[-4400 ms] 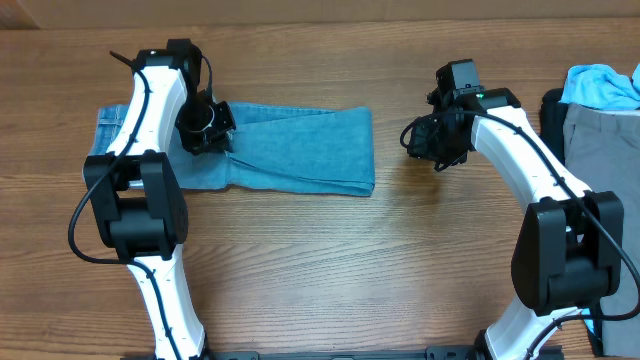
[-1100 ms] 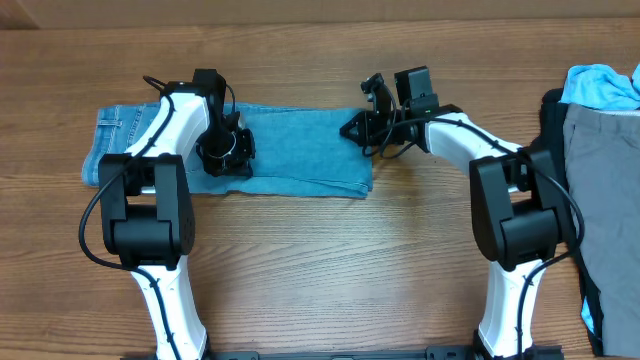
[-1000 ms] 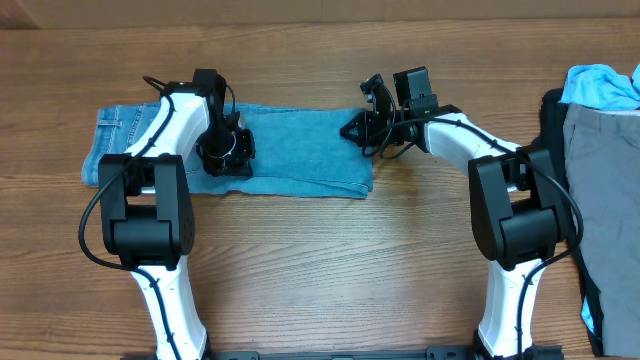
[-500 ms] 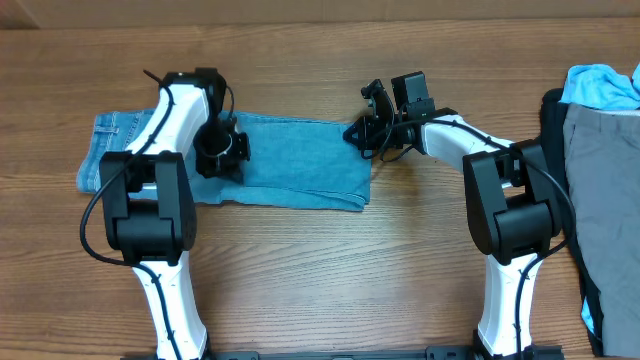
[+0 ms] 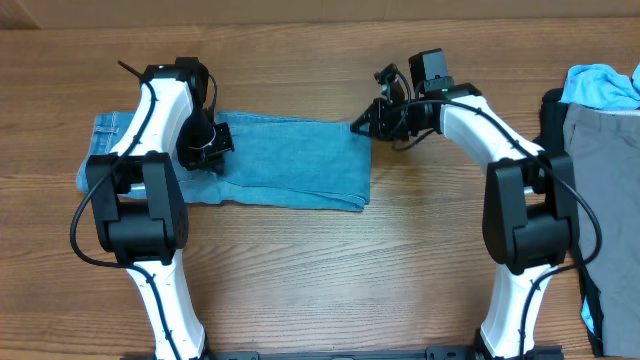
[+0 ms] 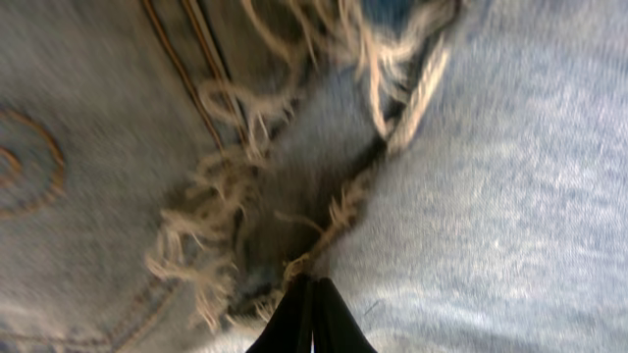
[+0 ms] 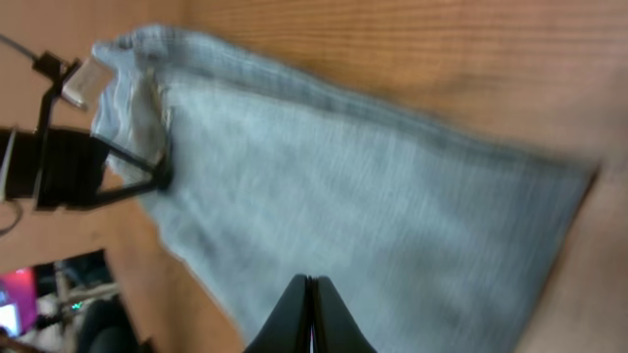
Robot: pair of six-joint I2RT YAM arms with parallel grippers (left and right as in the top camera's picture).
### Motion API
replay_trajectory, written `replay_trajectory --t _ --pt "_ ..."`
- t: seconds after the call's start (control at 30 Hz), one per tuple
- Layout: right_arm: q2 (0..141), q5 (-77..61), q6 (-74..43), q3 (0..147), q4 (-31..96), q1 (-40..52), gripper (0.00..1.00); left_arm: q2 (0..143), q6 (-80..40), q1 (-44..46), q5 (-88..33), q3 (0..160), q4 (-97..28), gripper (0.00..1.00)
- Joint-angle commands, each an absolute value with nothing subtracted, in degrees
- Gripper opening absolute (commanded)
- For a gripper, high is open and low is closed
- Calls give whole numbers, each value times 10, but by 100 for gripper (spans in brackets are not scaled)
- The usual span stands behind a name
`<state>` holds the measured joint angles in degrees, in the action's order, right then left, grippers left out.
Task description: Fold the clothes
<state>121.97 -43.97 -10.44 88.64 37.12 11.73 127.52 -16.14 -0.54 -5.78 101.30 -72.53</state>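
Note:
The clothes on the table are faded light-blue denim jeans, lying folded lengthwise from left to right. My left gripper is shut, with its tips down on a frayed seam of the jeans near the pocket stitching. In the left wrist view the left gripper shows no cloth between its closed fingers. My right gripper is shut at the far corner of the jeans' right end. The right wrist view has the right gripper just over the denim, holding nothing.
A heap of other garments lies at the right edge: a sky-blue one, a grey one and a black one. Bare wooden table lies in front of the jeans. My left arm shows at the jeans' far end.
My left gripper has moved slightly toward the jeans' near edge. The right gripper has shifted left and back. The jeans have moved a little left and their right end now lies skewed.

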Motion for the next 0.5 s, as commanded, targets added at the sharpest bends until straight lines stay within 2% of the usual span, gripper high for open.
replay_trajectory --t 0.0,0.23,0.47 --pt "1195 -451 -63 892 435 128 4 1272 -165 -7 -23 1003 -700 5" --pt "1195 -451 17 872 528 162 4 1272 -165 -7 -24 951 -644 4" --pt "1195 -370 32 788 467 190 4 1272 -165 -7 -24 927 -612 4"
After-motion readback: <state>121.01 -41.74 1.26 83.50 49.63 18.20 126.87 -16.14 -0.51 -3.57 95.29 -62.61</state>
